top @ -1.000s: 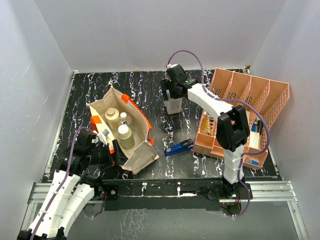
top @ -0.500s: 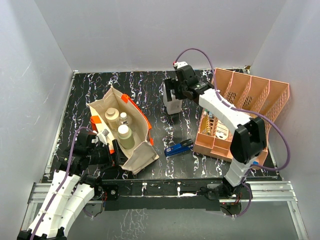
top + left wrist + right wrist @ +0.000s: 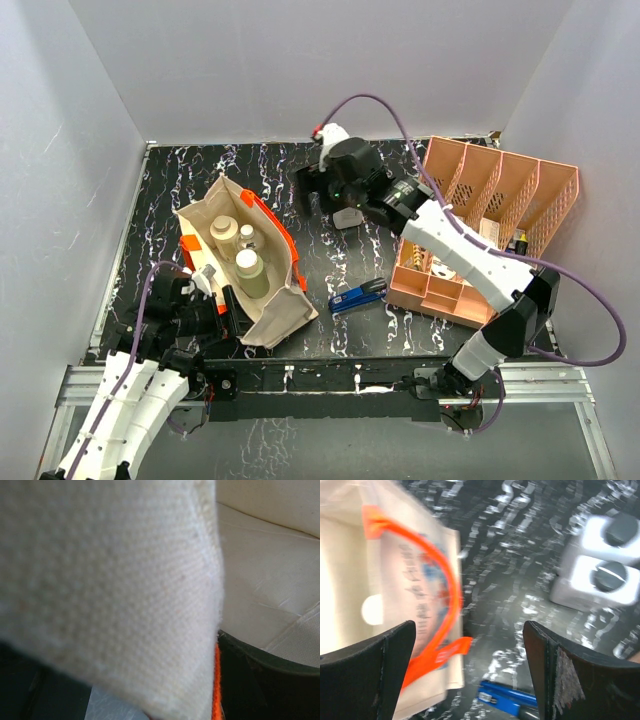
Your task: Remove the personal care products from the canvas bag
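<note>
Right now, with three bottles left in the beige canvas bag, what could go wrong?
The open right gripper hangs beside the beige canvas bag; it might snag the orange strap handle on the side facing it.
The two white squarish bottles with black caps stand close under that arm; a swing could topple them.
The open left gripper only straddles the bag's near wall, so the bag may drag.

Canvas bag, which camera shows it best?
The top external view: the whole canvas bag is seen open from above, bottles inside. The right wrist view shows one blurred side with an orange handle; the left wrist view shows only its cloth, close up.
</note>
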`<state>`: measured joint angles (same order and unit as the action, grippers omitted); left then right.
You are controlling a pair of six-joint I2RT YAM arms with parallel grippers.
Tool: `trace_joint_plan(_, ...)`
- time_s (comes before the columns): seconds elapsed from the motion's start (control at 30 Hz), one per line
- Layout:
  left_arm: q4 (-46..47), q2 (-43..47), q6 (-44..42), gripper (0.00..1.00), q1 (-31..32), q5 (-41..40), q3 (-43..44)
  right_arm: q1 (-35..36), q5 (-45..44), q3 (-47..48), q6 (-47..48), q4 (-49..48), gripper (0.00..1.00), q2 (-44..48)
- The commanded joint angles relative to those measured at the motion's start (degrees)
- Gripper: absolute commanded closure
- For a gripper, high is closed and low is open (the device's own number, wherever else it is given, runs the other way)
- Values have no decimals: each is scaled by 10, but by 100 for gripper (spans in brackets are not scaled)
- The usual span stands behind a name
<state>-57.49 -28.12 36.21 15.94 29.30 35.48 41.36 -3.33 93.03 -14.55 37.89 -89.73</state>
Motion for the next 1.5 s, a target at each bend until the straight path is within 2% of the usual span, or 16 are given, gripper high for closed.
trace_joint_plan(0.0, -34, 7, -1, 19, 1, 8, -12, 95, -6, 84, -19, -12, 12, -5)
trace_joint_plan(0.2, -34, 28, 9, 19, 1, 10, -31, 209, -38, 146, -23, -17, 16, -71)
trace_joint_plan(0.37, -41, 41, 12, 19, 2, 14, -40, 249, -85, 183, -16, 4, 21, -145)
trace_joint_plan(0.67, -43, 52, 16, 21, 1, 16, -49, 257, -134, 171, -17, 16, 23, -213)
trace_joint_plan(0.97, -46, 43, 10, 21, 2, 13, -36, 256, -185, 166, -22, 28, 3, -260)
trace_joint_plan(1.47, -46, 25, 6, 20, 2, 8, -10, 247, -151, 181, -50, 37, 1, -343)
